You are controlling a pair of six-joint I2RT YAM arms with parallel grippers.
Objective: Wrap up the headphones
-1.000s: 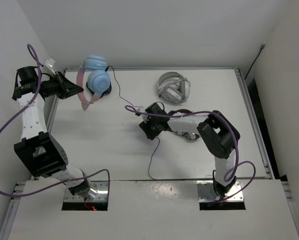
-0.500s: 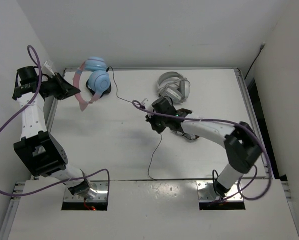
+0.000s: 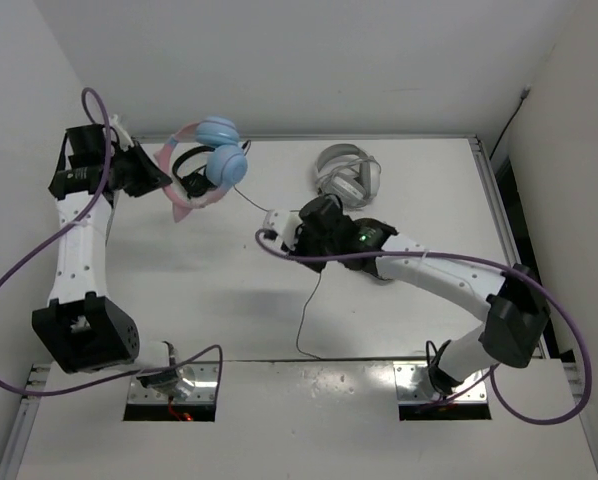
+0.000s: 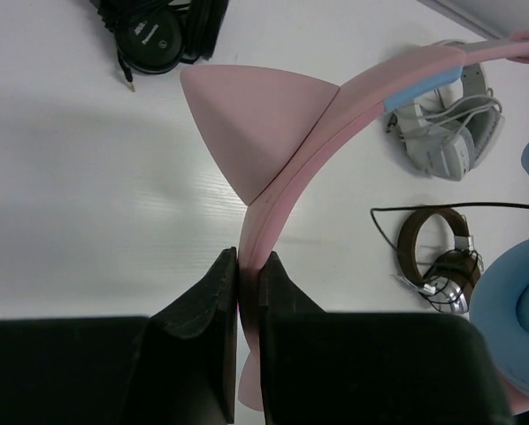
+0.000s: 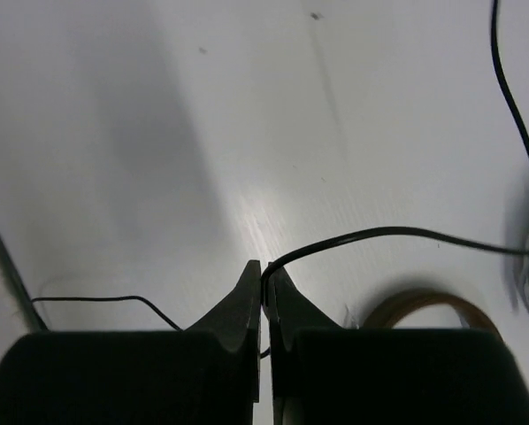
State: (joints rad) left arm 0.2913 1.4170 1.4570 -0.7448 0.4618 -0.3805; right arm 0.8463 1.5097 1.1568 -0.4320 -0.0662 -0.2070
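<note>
Headphones (image 3: 222,163) near far-left corner of worktop (image 3: 179,290), left gripper (image 4: 247,266) clamped on pink headband (image 4: 335,97); right gripper (image 5: 264,276) pinching black cable (image 5: 397,233) mid-worktop, grey pair (image 3: 347,175) just beyond, toward far edge.

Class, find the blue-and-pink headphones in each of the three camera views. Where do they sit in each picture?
Top external: headphones at upper left.
Left wrist: pink headband arcs through the centre, pinched in the left claw; blue ear cup at lower right.
Right wrist: not in it; only their cable, pinched in the right claw.
Shared landmark: that thin black cable.
</note>
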